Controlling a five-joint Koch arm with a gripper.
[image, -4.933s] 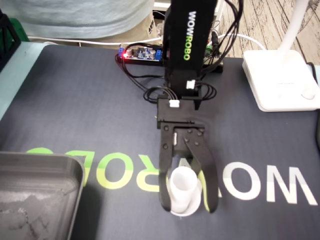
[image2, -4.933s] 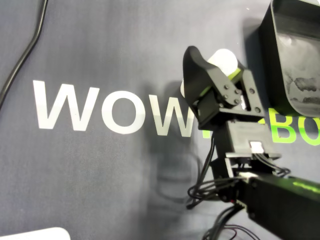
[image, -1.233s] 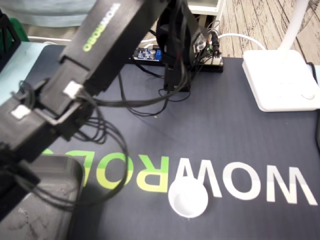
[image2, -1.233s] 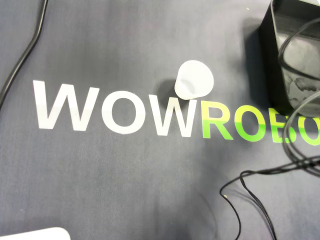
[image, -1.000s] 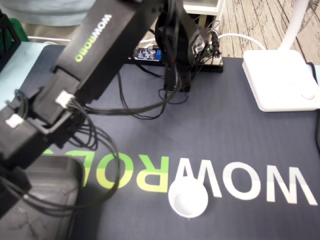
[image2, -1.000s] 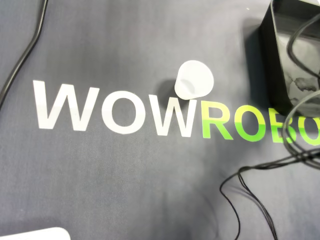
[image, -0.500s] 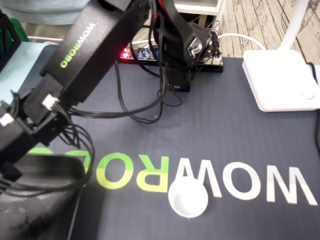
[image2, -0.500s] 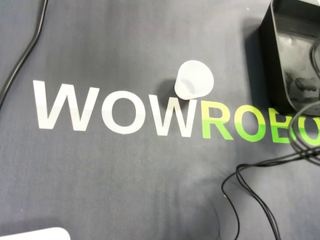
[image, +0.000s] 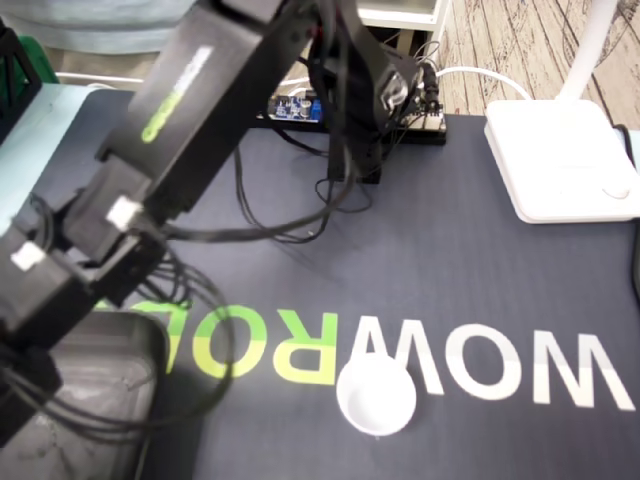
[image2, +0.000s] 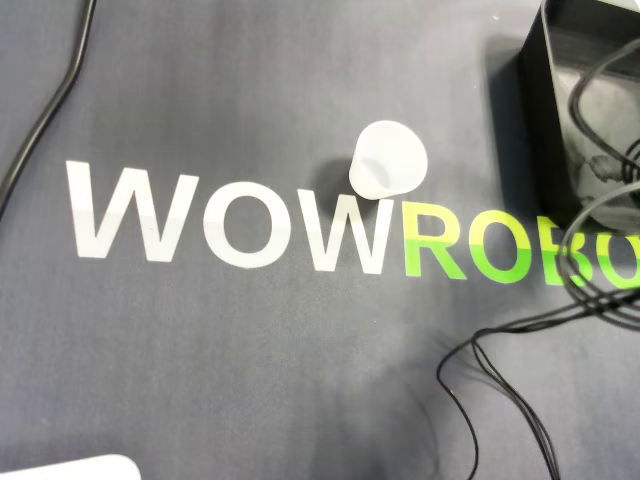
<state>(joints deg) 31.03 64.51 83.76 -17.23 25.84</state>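
A small white cup (image: 376, 400) stands upright on the dark mat, at the join of the white and green letters; the overhead view shows the cup (image2: 388, 160) alone. My black arm (image: 180, 110) stretches from its base at the back down to the lower left, over the grey tray (image: 100, 400). Its end runs off the bottom-left edge, so the gripper is in neither view. Only the arm's thin black cables (image2: 590, 230) enter the overhead view, hanging over the tray (image2: 535, 100).
A white lamp base (image: 560, 160) sits at the back right of the mat. A controller board (image: 295, 105) lies beside the arm's base. In the overhead view a black cable (image2: 40, 120) crosses the top left and a white corner (image2: 70, 468) shows at the bottom left.
About five seconds ago the gripper stood around the cup; since then the arm has swung away to the tray side. In the last half second the forearm has shifted slightly right. The cup has not moved.
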